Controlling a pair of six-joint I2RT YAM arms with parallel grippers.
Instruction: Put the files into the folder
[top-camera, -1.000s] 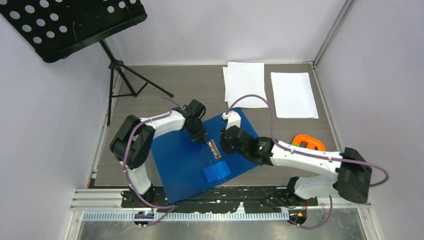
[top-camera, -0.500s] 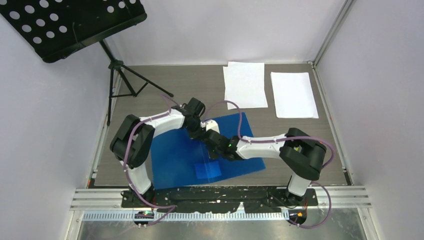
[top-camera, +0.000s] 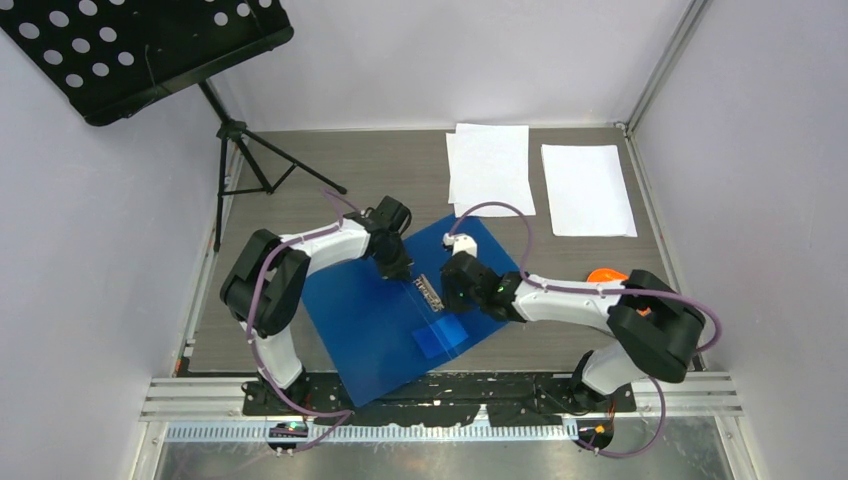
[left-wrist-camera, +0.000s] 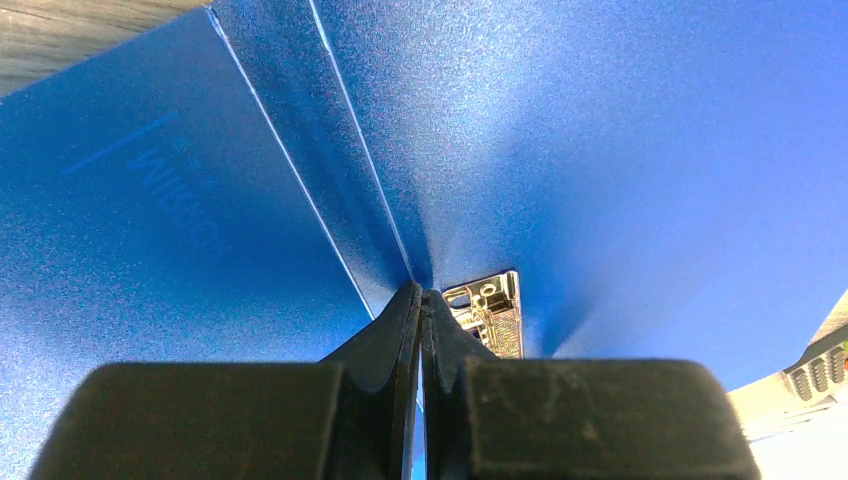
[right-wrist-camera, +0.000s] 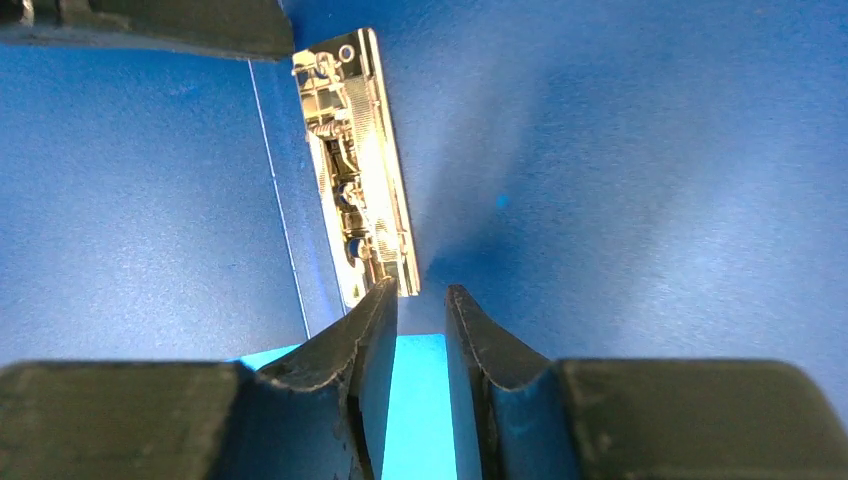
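The blue folder lies open on the table, with its metal clip along the spine. My left gripper is at the far end of the clip. In the left wrist view it is shut on the folder's spine fold, beside the clip. My right gripper is at the clip's near end. In the right wrist view it is narrowly open and empty, one fingertip against the clip, above the folder. Two lots of white files lie at the back.
A black music stand on a tripod stands at the back left. An orange object lies by the right arm. A lighter blue patch shows on the folder. Walls close in on both sides.
My right arm swung left across the folder and has come back to the right. The folder's right half shifted with it and back. My left gripper has stayed at the spine.
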